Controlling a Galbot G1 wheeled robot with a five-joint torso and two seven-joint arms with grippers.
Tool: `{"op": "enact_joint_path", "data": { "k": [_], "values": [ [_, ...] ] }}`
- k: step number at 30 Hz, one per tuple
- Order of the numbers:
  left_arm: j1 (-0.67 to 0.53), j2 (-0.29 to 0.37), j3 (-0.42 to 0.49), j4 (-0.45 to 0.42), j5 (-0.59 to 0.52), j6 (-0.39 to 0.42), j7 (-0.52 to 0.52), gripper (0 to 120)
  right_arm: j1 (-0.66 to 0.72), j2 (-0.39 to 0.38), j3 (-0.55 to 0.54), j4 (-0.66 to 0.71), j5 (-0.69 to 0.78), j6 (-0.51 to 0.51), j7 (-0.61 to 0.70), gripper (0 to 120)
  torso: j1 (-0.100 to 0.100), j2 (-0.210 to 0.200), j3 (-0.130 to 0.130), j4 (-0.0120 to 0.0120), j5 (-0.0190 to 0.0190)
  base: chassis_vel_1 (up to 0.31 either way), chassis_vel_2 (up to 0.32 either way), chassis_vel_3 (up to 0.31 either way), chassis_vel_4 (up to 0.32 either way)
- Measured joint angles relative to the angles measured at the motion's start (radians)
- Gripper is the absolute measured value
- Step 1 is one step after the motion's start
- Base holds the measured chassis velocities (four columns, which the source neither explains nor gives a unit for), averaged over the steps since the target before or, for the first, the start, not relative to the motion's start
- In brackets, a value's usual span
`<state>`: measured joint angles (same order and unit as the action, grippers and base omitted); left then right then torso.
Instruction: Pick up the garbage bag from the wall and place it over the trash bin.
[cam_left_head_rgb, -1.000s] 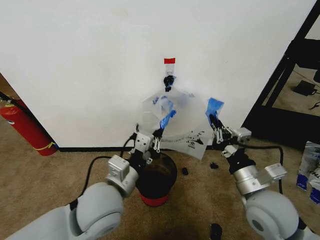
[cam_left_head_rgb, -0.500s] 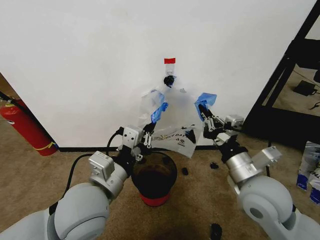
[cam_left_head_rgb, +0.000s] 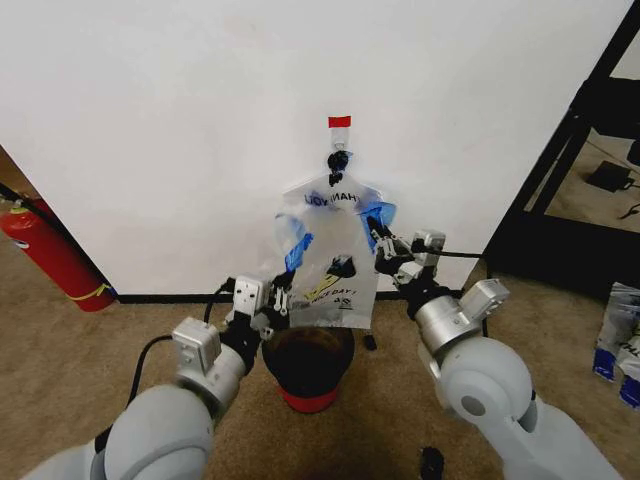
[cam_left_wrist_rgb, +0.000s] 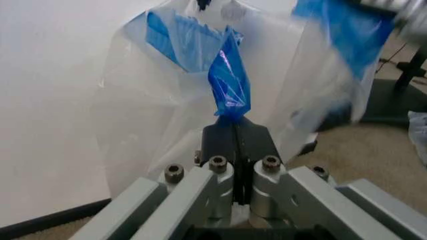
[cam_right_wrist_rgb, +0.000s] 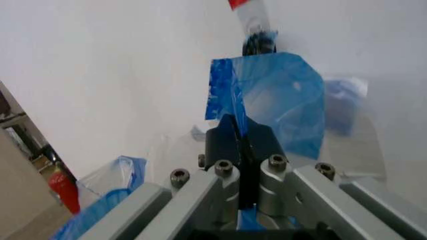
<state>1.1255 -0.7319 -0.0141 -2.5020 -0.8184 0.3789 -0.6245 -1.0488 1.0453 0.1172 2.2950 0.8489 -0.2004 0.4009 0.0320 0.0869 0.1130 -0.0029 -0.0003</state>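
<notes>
1. Since a second ago, we see both grippers drawn closer together, narrowing the garbage bag.
2. Our left gripper pinches one blue tape patch; our right gripper pinches another.
3. We see the bag against the wall, below the hook, above the trash bin.

Carpeted room, fire extinguisher.

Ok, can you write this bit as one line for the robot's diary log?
left gripper: shut on garbage bag blue tape | right gripper: shut on bag's other blue tape | bag: hanging from wall hook, above trash bin
</notes>
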Motion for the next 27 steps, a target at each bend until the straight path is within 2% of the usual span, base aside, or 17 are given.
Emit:
{"op": "enact_joint_path", "data": {
  "k": [4,8,12,21,27],
  "values": [
    [0.041,-0.028,0.001,0.006,0.032,-0.019,0.005,0,-0.023,0.033,-0.039,-0.036,-0.053,0.004,-0.004,0,0.0,0.0,0.0,-0.0002,0.0002,0.0,0.0,0.0,0.0],
    [0.079,-0.072,0.006,0.051,0.059,-0.047,0.001,0,-0.046,0.086,-0.09,-0.091,-0.116,0.018,-0.003,0,0.0,0.0,0.0,-0.0002,0.0001,0.0,0.0,0.0,0.0],
    [0.113,-0.089,0.004,0.07,0.086,-0.064,0.001,0,-0.046,0.096,-0.098,-0.11,-0.14,0.024,-0.004,0,0.0,0.0,0.0,-0.0001,0.0001,0.0,0.0,0.0,0.0],
    [0.135,-0.148,0.053,0.095,0.131,-0.078,0.003,0,-0.057,0.05,-0.039,-0.076,-0.151,0.029,-0.015,0,0.0,0.0,0.0,-0.0002,0.0002,0.0,0.0,0.0,0.0],
    [0.126,-0.184,0.086,0.12,0.16,-0.082,0.011,0,-0.112,0.019,-0.018,-0.042,-0.143,0.028,-0.018,0,0.0,0.0,0.0,-0.0003,0.0002,0.0,0.0,0.0,0.0]
  ]
}}
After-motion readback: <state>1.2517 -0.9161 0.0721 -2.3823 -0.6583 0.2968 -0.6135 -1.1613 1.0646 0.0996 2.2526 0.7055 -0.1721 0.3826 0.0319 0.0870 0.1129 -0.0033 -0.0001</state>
